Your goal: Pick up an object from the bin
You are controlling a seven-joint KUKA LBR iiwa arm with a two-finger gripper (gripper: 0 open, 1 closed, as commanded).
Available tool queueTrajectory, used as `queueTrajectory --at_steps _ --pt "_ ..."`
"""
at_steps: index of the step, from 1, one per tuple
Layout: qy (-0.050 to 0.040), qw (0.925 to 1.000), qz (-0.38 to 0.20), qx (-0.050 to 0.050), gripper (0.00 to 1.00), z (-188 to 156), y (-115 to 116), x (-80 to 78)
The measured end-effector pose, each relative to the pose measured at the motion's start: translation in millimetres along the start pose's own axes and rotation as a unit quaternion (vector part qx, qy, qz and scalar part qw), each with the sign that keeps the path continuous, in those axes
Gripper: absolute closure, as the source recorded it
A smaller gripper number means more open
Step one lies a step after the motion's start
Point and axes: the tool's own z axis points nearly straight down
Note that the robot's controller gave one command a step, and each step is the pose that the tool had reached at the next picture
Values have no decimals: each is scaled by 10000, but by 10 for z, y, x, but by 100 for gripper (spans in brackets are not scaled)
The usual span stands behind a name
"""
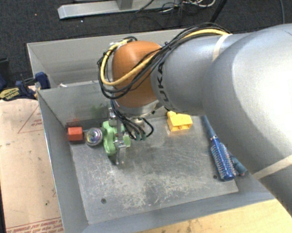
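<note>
In the bin, the fingers sit by a green toy; open or shut, I cannot tell.

I am reaching into the grey bin from the right of the frame, with my claw hanging low, left of centre. A green plastic piece is sitting against its left side. Further left, a silvery round thing and a red block are lying in a row. A yellow block is resting right of centre, and a blue brush is lying at the right.
</note>
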Motion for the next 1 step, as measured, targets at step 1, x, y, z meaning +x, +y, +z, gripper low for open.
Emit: queueTrajectory --at_steps 1 --pt "-13 10000 19 -8 100 -16 -16 -13"
